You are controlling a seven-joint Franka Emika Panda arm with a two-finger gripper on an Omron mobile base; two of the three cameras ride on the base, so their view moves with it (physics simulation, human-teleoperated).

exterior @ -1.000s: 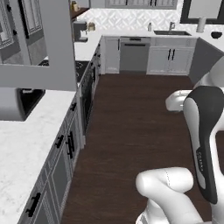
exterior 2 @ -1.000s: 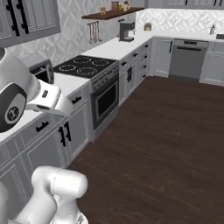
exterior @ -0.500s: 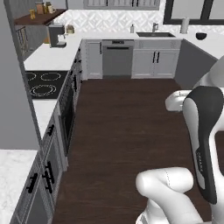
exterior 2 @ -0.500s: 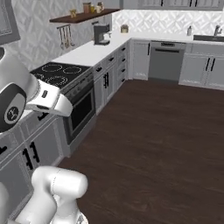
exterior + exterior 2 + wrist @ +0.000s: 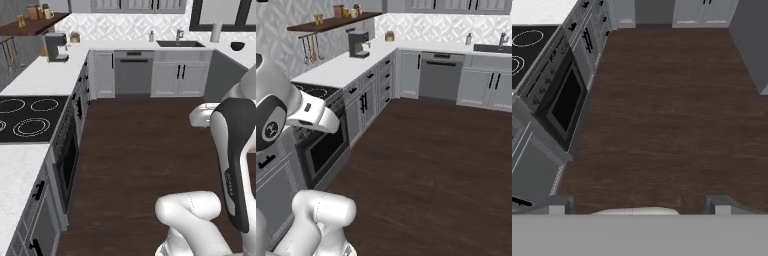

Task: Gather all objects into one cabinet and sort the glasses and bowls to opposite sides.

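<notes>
A broad stretch of dark brown wooden floor (image 5: pixel 145 150) lies bare from the black glass-fronted oven (image 5: pixel 564 102) across to the far run of grey base cabinets (image 5: pixel 180 77), leaving wide passage down the middle. Left of the oven's side, the white stone counter (image 5: pixel 45 75) is mostly bare; a black coffee machine (image 5: pixel 55 47) stands at its far end. Beyond the oven, a steel dishwasher (image 5: pixel 441 77) sits flush in the cabinet row.

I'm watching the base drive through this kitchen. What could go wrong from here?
The oven and stove stand close on the arm's left, so a wide swing might clip them. The pincer is open and empty over bare floor. A black bowl is in sight right of the sink, but the base may have to search for others.
</notes>
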